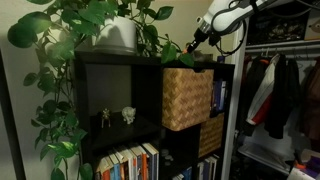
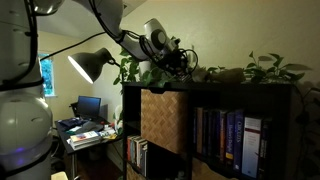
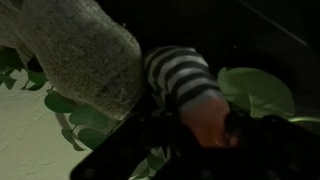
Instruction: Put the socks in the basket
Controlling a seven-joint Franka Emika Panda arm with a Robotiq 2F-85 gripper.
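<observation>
A grey-and-white striped sock with a pink toe lies on the dark shelf top beside a grey knit sock. My gripper has its dark fingers on either side of the pink toe and is closing on it. In both exterior views the gripper is low over the shelf top among the plant leaves, just above the cubby that holds the tan wicker basket. The grey sock shows as a lump among the leaves in one exterior view.
A potted trailing plant fills the shelf top, and its leaves lie round the socks. A darker woven basket sits lower. Books fill nearby cubbies. Clothes hang beside the shelf.
</observation>
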